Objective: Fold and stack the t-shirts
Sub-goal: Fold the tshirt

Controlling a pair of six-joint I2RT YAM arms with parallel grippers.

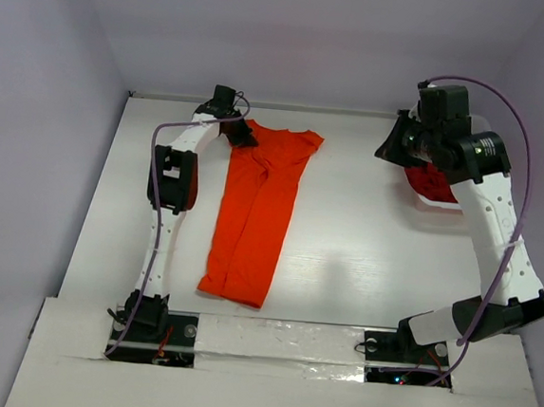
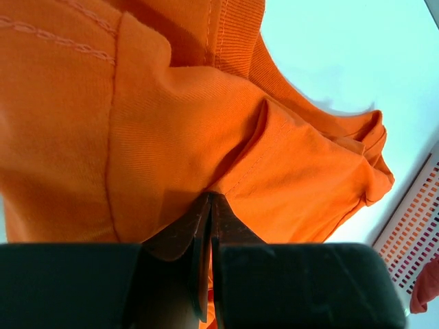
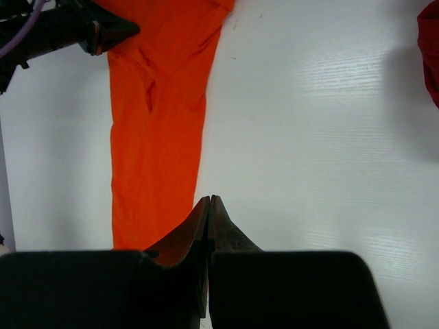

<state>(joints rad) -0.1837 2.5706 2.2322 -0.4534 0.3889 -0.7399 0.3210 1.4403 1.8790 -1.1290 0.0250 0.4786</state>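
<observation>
Orange t-shirt (image 1: 252, 216): lying mid-table as a long narrow strip, sides already folded in. Left gripper (image 1: 244, 136): closed, tips touching the far collar end; whether it is pinching cloth is unclear. Right gripper (image 1: 389, 149): hanging closed and empty beside the basket (image 1: 437, 221), which is holding dark red t-shirts (image 1: 434, 184). Step judged to be the crosswise fold, calling for a firm hold on the far end and drawing it toward the hem.

A robot lab's test cell: a white table (image 1: 362, 259) boxed in by plain pale walls (image 1: 29, 144) left, far and right. The left arm (image 1: 161, 222) and right arm (image 1: 498, 233) are bolted at its near edge, trailing purple cables (image 1: 529, 150).
</observation>
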